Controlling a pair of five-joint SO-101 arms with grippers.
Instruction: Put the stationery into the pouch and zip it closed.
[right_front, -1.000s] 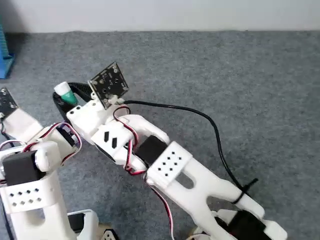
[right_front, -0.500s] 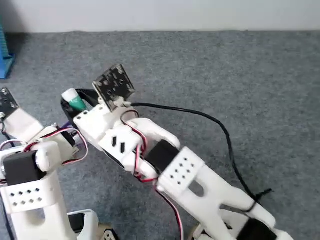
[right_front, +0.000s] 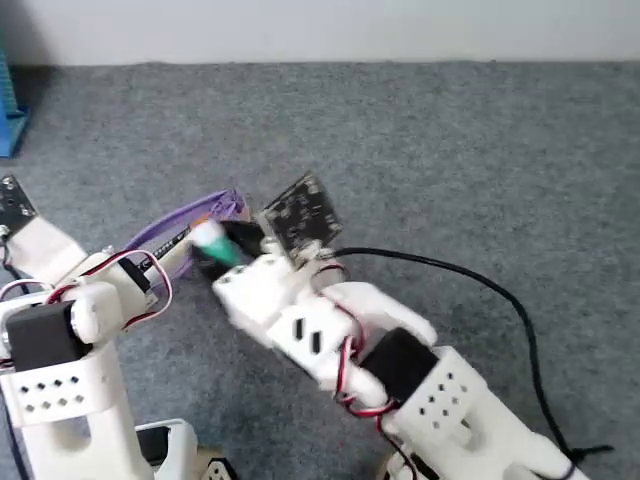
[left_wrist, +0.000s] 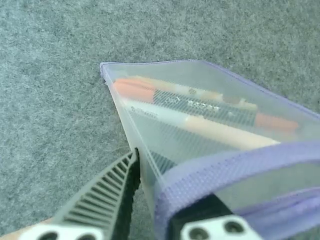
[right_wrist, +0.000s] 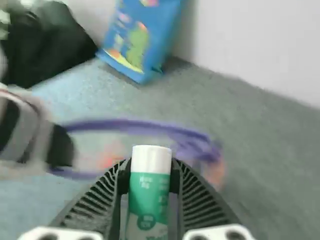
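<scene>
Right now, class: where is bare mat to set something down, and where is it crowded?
Bare: the grey mat between the pouch and the back wall, and right of the black cable. Crowded: near left, where left arm and right arm meet the pouch and glue stick.

My left gripper (left_wrist: 159, 186) has the near edge of the pouch (left_wrist: 210, 135) between its fingers, and the pouch stretches away from it over the table (left_wrist: 50, 100) with the pens (left_wrist: 200, 107) lying lengthwise inside. My right gripper (right_wrist: 149, 167) holds the glue stick (right_wrist: 149, 192) between its fingers just before the pouch's open mouth. Beyond the pouch, a box (right_wrist: 142, 35) stands against the wall.
</scene>
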